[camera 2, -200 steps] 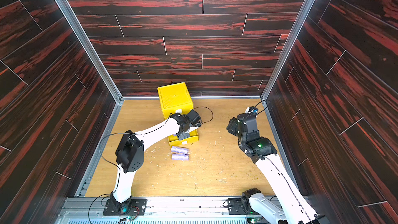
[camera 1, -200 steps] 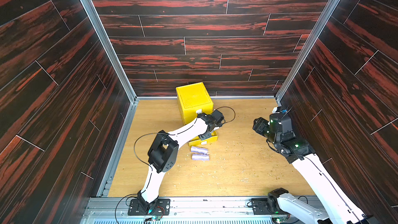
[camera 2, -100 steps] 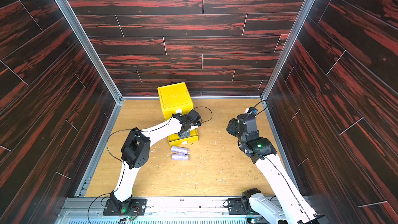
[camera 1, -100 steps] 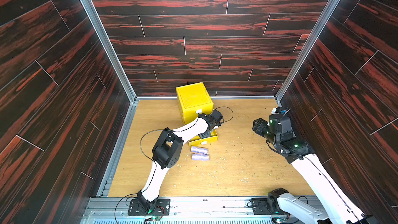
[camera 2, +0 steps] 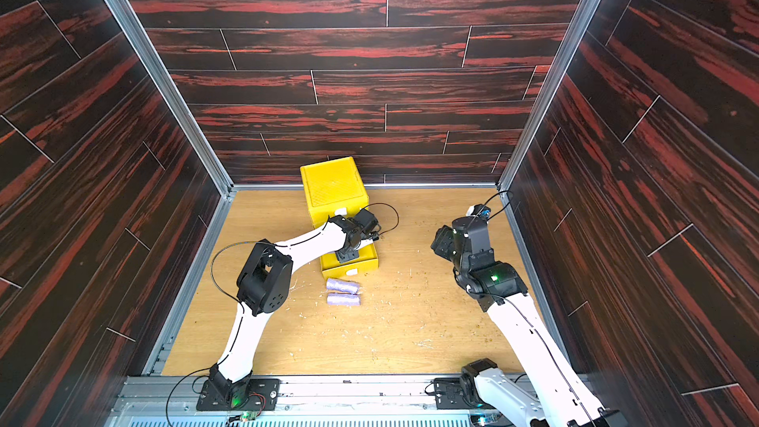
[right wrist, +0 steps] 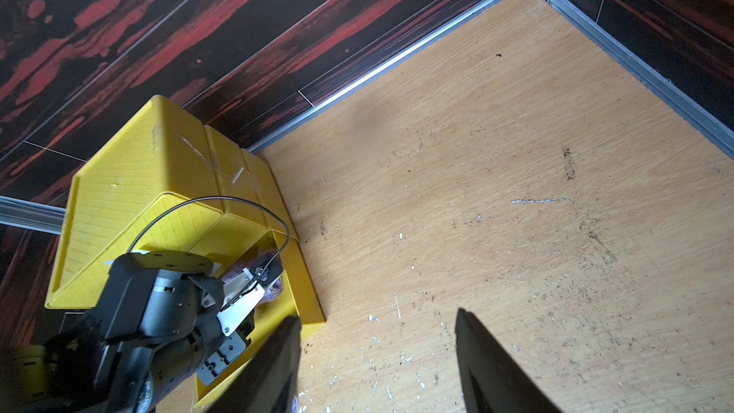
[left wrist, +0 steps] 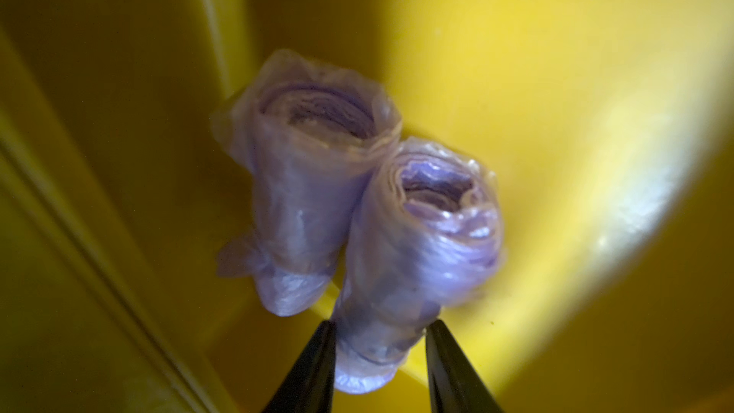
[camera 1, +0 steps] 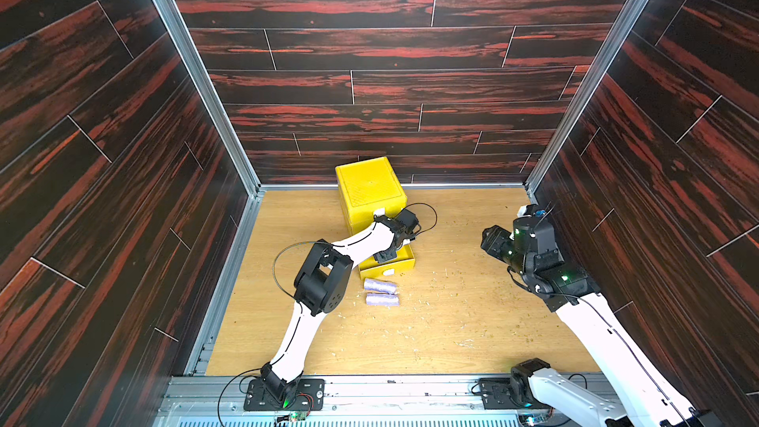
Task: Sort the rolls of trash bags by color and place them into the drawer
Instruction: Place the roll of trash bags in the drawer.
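Two lavender-purple crinkly plastic rolls of trash bags lay inside the pulled-out bottom tray of the bright yellow ribbed-plastic chest of drawers. In the left wrist view the nearer roll touched the farther roll side to side. The left gripper reached down into that tray. Its black jaws were parted about to the width of the nearer roll's end and stood one on each side of it. Whether they pinched the wrap or merely flanked it could not be told.

Two more lavender rolls waited on the pale wooden table: the roll by the tray and the roll in front of it, nearer the arm bases. They lay just beside the tray's front, on the side of the arm bases, side by side, with their long axes parallel to that front.

The left arm was by far the nearer. The right gripper hung well apart toward the right wall, jaws wide, with nothing between them. The next pick therefore looked to be the left arm's, drawing back from the tray with the jaws closing across a roll's short width.
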Controlling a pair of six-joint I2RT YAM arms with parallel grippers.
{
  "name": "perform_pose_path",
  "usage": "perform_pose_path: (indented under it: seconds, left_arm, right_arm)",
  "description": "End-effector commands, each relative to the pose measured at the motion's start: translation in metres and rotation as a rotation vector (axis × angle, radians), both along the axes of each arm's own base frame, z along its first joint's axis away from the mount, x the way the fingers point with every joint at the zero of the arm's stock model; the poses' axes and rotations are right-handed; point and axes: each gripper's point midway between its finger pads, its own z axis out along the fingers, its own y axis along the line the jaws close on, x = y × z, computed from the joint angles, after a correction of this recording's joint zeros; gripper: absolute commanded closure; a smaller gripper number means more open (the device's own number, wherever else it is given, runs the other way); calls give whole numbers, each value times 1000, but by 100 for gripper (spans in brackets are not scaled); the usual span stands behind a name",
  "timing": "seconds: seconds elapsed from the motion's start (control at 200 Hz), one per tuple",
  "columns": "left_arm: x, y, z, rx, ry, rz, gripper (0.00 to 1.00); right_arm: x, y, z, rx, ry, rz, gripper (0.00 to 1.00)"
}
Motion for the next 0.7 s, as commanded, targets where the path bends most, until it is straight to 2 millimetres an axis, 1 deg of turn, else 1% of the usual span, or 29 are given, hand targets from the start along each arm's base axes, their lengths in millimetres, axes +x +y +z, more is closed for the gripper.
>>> perform_pose_path:
  seconds: [0.0, 0.15, 0.411, 0.696]
  left_arm:
    - [7, -2, 12, -11, -27, -5, 58]
    - [17, -1, 22, -14, -79, -3, 58]
    - [26, 1, 19, -16, -114, 32, 59]
    - [36, 8, 24, -17, -162, 98, 58]
  right_arm:
    - [-1, -2, 0, -7, -1, 2, 35]
    - [0, 0, -2, -2, 2, 8, 35]
    - [-1, 0, -2, 0, 3, 8, 35]
    - [0, 1, -2, 4, 3, 9, 35]
